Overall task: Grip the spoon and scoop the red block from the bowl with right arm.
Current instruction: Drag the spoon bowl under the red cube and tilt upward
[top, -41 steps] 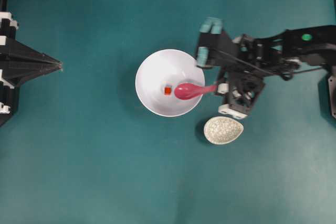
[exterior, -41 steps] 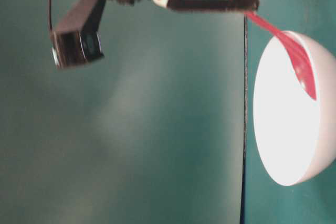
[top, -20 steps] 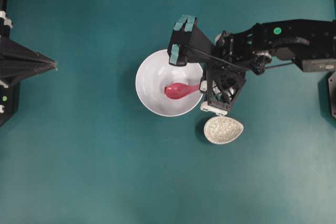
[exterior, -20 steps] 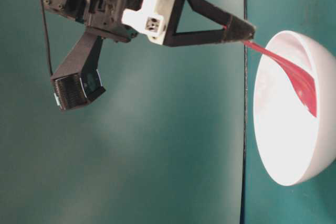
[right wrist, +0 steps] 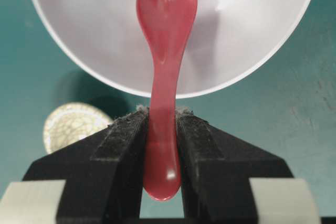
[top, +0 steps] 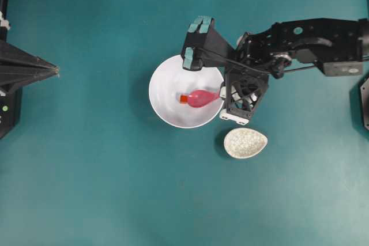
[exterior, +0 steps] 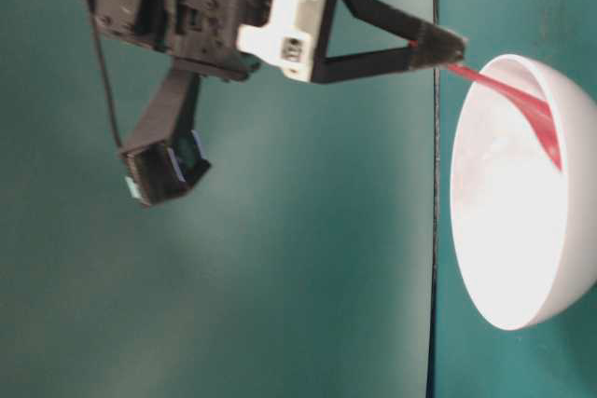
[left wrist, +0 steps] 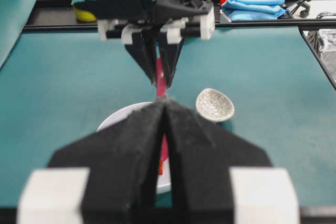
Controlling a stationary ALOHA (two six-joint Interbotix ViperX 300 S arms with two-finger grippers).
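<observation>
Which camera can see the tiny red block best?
The overhead view shows it best: the red block sits in the bowl, right at the tip of the spoon. The left wrist view shows only a red sliver behind its own gripper. In the right wrist and table-level views, the block is hidden.

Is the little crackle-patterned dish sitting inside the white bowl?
No, the crackled dish sits on the table outside the bowl, just beyond its rim.
</observation>
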